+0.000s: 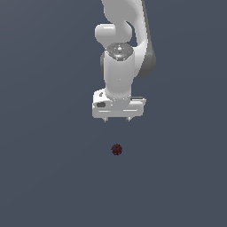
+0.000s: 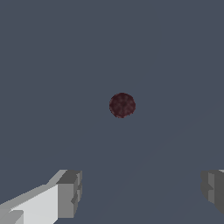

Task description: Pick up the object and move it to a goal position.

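A tiny dark red, mottled ball (image 1: 116, 149) lies on the flat dark grey surface, in front of the arm in the exterior view. My white gripper (image 1: 117, 119) hangs above the surface, pointing down, and stands apart from the ball. Its two short fingertips (image 1: 105, 119) are spread wide with nothing between them. In the wrist view the ball (image 2: 122, 105) shows near the middle, clear of the gripper (image 2: 142, 192), whose grey finger pads (image 2: 70, 192) stand far apart.
The white arm (image 1: 122, 44) rises behind the gripper at the top of the exterior view. The dark grey surface (image 1: 44, 177) runs around the ball on all sides. No goal marker shows.
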### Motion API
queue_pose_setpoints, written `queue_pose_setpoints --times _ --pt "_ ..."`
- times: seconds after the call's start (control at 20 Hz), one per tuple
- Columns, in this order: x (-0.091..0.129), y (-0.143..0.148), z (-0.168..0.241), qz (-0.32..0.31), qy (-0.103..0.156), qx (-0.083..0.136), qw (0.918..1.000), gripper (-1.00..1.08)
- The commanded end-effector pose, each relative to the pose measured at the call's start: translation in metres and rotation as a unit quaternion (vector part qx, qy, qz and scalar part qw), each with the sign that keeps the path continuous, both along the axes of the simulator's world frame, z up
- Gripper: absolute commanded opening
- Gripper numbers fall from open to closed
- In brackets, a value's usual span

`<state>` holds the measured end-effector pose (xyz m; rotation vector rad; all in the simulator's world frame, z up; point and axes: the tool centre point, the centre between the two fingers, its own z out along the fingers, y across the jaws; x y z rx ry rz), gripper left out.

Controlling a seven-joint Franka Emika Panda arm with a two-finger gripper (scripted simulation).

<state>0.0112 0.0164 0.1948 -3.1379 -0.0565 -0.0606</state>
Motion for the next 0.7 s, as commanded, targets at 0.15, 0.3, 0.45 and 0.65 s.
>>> queue_pose_setpoints --times 0.15,0.3,0.45,0.65 --pt "-0.001 0.005 -0.001 0.005 0.002 -0.001 1.0 1.0" --pt "-0.004 0.019 -0.003 0.022 0.007 -0.006 0.9997 1.0" --pt "-0.007 0.028 -0.003 0.035 0.01 -0.009 0.9993 1.0" --pt "-0.007 0.027 -0.003 0.035 0.01 -0.009 0.9993 1.0"
